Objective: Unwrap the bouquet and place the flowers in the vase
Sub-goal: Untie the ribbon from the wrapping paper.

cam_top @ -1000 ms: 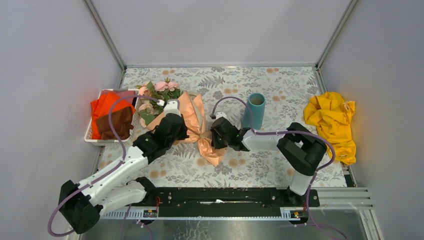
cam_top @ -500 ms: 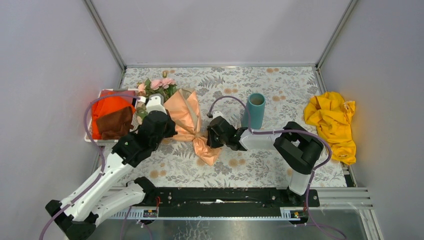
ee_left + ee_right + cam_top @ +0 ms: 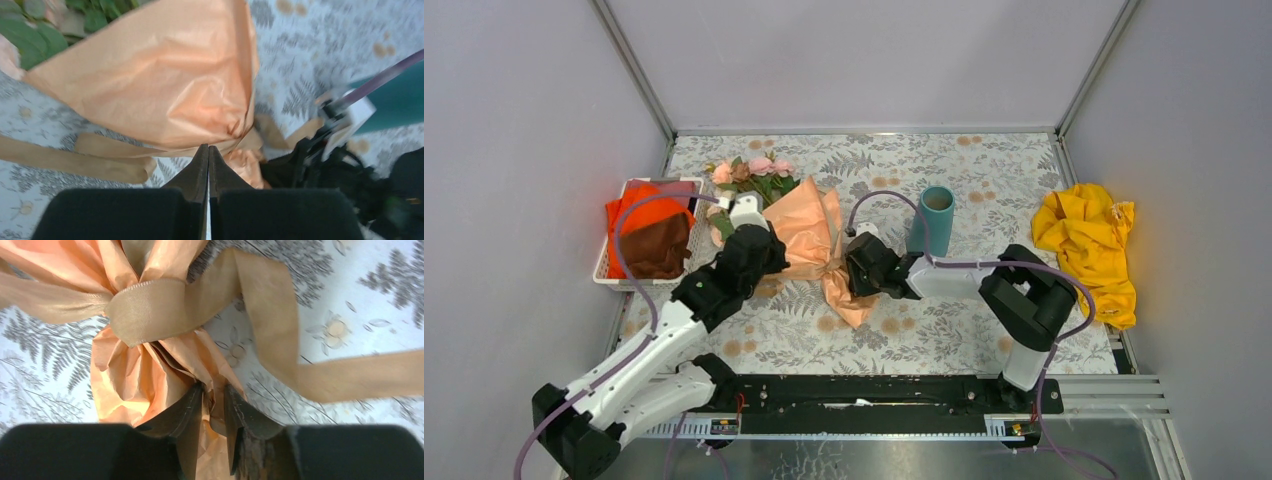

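Barely begun, I'd say; the bouquet [image 3: 809,235] lies toward the table's [image 3: 984,160] left edge, ribbon [image 3: 145,305] knotted round its paper neck, flowers [image 3: 754,172] wrapped; the vase [image 3: 936,220] stands nearer the back edge, no stems in it; left gripper [image 3: 208,150] pressed together, whether at the ribbon or above it unclear; right gripper [image 3: 212,395] slightly spread astride the paper tail.

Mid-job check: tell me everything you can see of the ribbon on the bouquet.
The ribbon is flat and tan, wound tight round the pinched neck of the peach paper. One loose tail curls away across the table; another lies flat beside the wrap. The left gripper is shut; whether its tips are at the ribbon or above it, and whether they pinch it, is unclear.
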Controlling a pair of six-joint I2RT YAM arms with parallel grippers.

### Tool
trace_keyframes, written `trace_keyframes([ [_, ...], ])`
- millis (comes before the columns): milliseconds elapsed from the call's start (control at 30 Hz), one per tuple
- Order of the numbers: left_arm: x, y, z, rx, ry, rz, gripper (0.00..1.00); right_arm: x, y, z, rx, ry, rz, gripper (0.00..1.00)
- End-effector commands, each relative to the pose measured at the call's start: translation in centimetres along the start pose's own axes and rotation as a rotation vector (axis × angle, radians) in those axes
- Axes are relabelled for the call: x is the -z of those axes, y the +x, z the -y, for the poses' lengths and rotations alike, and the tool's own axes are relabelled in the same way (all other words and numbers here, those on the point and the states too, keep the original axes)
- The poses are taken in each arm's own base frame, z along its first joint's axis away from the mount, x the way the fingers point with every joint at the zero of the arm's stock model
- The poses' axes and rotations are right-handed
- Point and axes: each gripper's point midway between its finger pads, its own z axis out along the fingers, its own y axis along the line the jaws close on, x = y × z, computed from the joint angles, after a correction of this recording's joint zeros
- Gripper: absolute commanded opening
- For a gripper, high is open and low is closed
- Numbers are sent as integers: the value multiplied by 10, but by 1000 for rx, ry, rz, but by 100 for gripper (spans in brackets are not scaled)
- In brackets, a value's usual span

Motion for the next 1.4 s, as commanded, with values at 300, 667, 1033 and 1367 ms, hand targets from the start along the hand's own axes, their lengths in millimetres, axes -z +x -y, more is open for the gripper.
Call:
trace_keyframes([
  [300,-39,58,28,54,165,-104,2,41,-35,-2,83,30,14,45],
  [667,-61,100,21,47,148,-191,2,22,-55,-26,37,-36,47,44],
  [1033,-76,124,9,25,102,-223,2,17,-76,-36,6,-60,99,44],
  [1367,-93,150,5,1,81,-284,0,8,-87,-39,-6,-72,120,42],
])
